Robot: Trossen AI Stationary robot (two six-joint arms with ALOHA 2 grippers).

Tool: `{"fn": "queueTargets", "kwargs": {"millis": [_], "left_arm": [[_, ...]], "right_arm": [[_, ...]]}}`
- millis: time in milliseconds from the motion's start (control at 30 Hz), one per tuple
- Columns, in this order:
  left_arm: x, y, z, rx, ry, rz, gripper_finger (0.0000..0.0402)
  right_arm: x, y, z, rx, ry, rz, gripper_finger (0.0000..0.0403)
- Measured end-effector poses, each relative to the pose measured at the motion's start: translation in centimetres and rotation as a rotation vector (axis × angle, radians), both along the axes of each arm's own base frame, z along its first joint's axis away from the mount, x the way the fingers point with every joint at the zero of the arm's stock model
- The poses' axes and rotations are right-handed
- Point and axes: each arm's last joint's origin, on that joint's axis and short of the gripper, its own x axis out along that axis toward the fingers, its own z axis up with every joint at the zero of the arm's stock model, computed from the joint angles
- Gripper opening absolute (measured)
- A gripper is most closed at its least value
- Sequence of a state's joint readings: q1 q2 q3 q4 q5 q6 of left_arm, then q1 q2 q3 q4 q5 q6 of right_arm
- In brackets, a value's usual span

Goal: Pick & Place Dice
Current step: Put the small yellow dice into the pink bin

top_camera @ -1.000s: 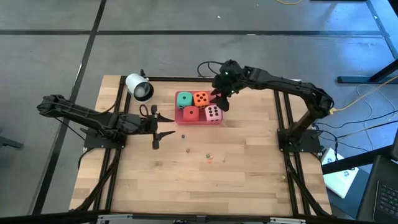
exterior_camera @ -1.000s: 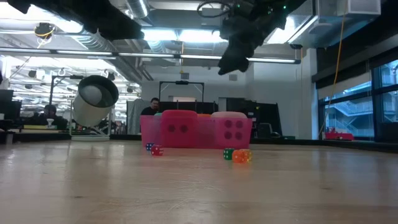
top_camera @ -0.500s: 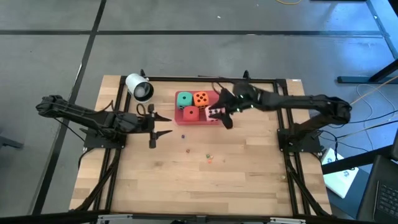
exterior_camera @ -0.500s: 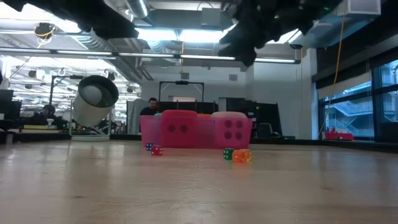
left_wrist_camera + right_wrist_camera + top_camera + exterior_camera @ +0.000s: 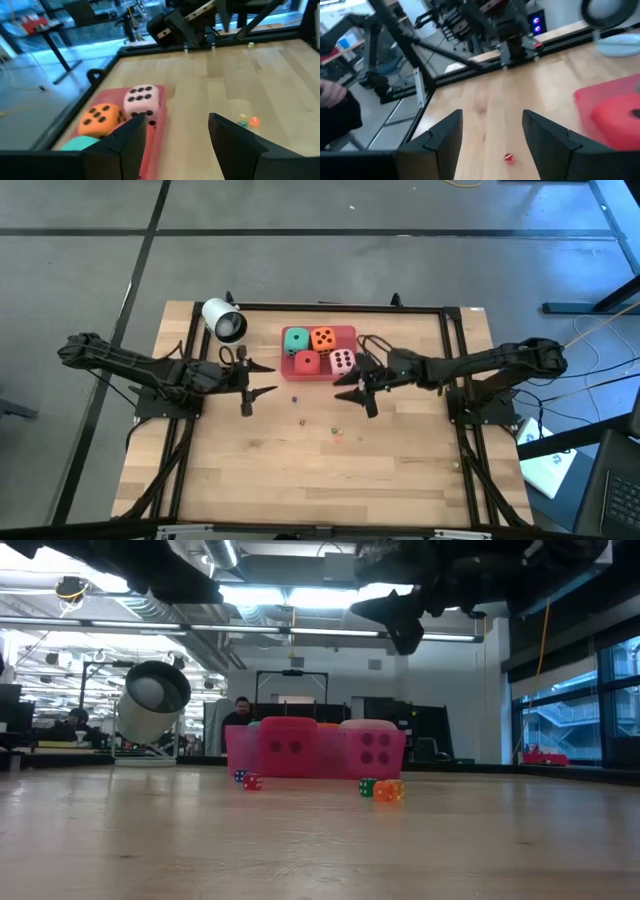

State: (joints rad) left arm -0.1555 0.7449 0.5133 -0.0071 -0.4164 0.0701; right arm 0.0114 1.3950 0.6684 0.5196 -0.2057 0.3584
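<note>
**Four dice in the tray, both arms clear**

The orange die (image 5: 322, 338), teal die (image 5: 296, 340), red die (image 5: 306, 362) and pink die (image 5: 342, 361) sit together in the pink tray (image 5: 347, 333). The left gripper (image 5: 249, 382) and right gripper (image 5: 360, 388) hover beside it, jaws apart and empty (each flanks the tray). Placement looks incomplete; next probably calls for picking up the small dice on the table.

Both arms reach inward, the left end effector (image 5: 249, 386) and right end effector (image 5: 357, 388) facing each other, fingers parted, holding nothing.
</note>
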Motion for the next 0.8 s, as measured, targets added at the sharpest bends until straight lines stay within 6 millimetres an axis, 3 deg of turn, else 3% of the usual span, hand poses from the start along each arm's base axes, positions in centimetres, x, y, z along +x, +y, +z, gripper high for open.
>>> {"fn": "queueTargets", "kwargs": {"millis": [200, 367, 633, 800], "left_arm": [[0.3, -0.3, -0.2, -0.114, -0.006, -0.055, 0.0210], [1.0, -0.8, -0.9, -0.163, 0.044, -0.177, 0.0210], [2.8, -1.1, -2.8, -0.211, 0.135, -0.174, 0.0210], [4.2, -1.5, -3.5, -0.234, 0.126, -0.215, 0.0210]], "right_arm": [[1.1, 1.3, -0.8, 0.006, -0.053, -0.064, 0.0207], [1.6, 2.8, -2.5, -0.026, -0.001, 0.007, 0.0207], [1.3, 6.7, -6.4, -0.222, 0.173, 0.044, 0.0207], [0.7, 8.9, -7.7, -0.346, 0.211, 0.034, 0.0207]]}}
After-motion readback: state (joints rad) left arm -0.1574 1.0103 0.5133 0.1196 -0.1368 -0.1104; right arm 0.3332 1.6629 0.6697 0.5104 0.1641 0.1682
